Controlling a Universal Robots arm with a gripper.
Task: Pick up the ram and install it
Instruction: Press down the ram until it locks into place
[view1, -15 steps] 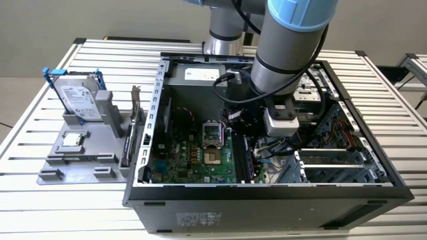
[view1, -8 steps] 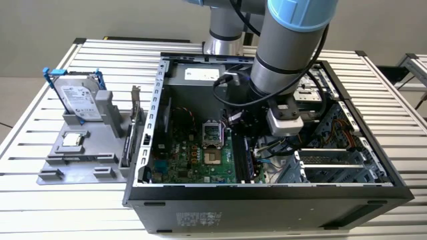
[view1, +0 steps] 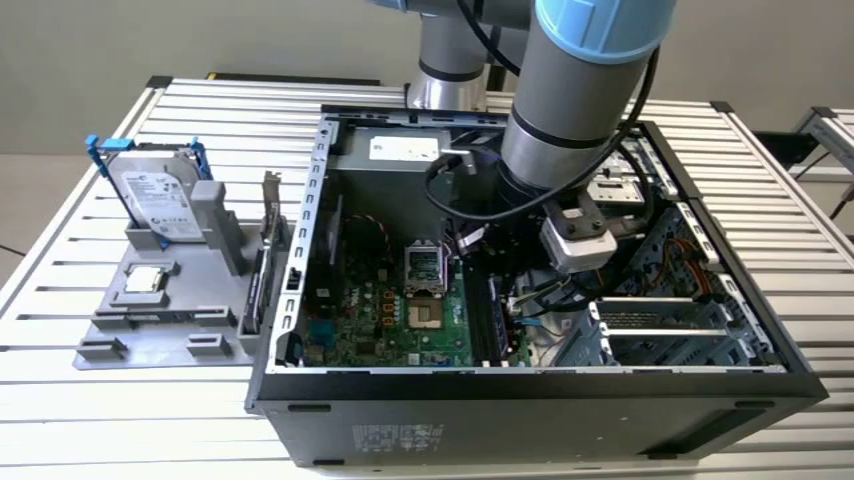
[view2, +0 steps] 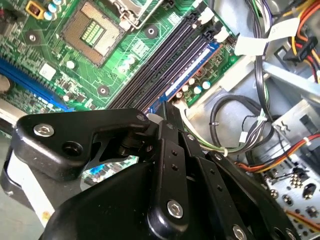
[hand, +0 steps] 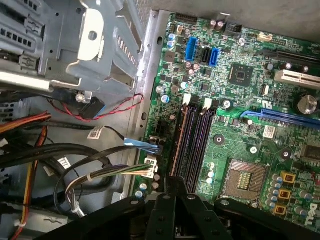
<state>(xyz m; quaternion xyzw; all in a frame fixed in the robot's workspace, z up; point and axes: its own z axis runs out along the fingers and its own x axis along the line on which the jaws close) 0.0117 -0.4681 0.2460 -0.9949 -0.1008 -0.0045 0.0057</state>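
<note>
My gripper (view1: 495, 290) is down inside the open computer case, over the memory slots beside the CPU socket (view1: 424, 266). In both wrist views its black fingers come together above the slot nearest the board's edge. The ram (hand: 179, 145) shows as a thin dark strip running out from the fingertips along that slot toward a white latch (hand: 187, 99). Its other half (view2: 192, 72) leads to the far latch (view2: 220, 33) in the second wrist view. The gripper (hand: 175, 186) (view2: 168, 107) looks shut on the stick's middle. Whether the ram is fully seated I cannot tell.
Outside the case, at the exterior view's left, a grey tray (view1: 107, 345) holds a hard drive (view1: 158, 200) in a blue frame and a CPU chip (view1: 144, 280). Cable bundles (hand: 75, 155) and a metal drive cage (hand: 100, 45) crowd the side of the slots.
</note>
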